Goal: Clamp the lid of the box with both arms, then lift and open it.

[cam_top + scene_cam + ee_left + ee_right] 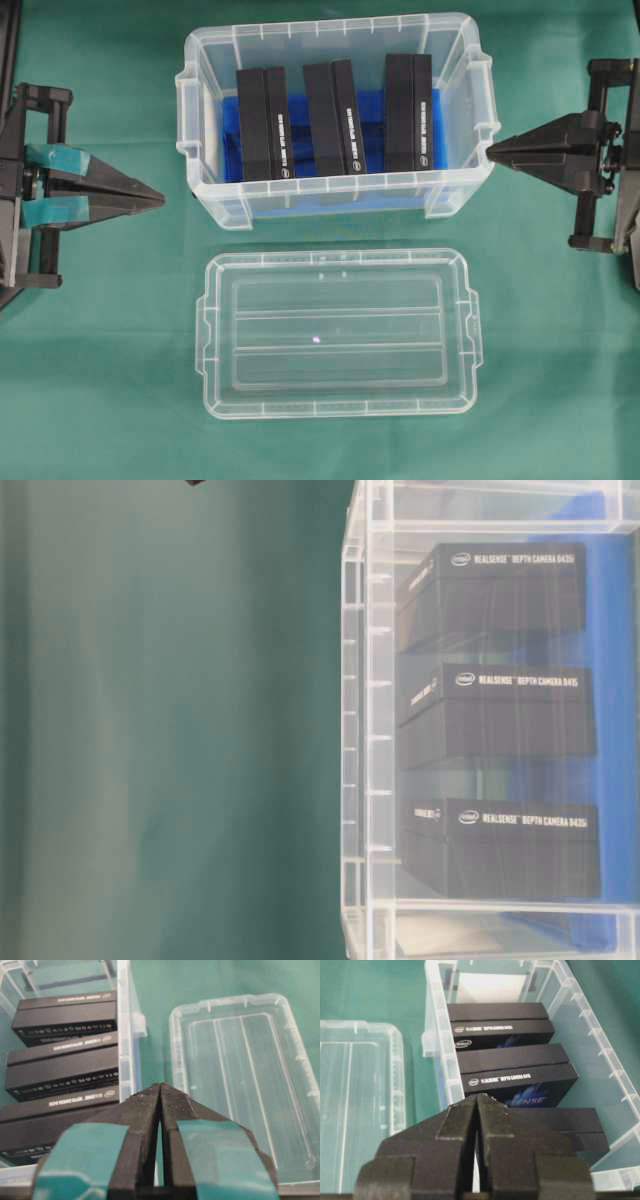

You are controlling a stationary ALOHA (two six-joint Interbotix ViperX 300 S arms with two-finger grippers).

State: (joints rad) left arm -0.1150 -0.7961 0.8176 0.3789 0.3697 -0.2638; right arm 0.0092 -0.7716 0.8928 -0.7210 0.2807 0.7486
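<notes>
One lid [338, 332], one box [335, 205] holding three black boxes, two grippers closed.

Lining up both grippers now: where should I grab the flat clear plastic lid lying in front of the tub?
Probably the two short ends of the flat clear plastic lid, on its small side tabs and raised rim. It lies flat on the green cloth, long side across, so the left gripper comes from the left and the right gripper from the right.
</notes>
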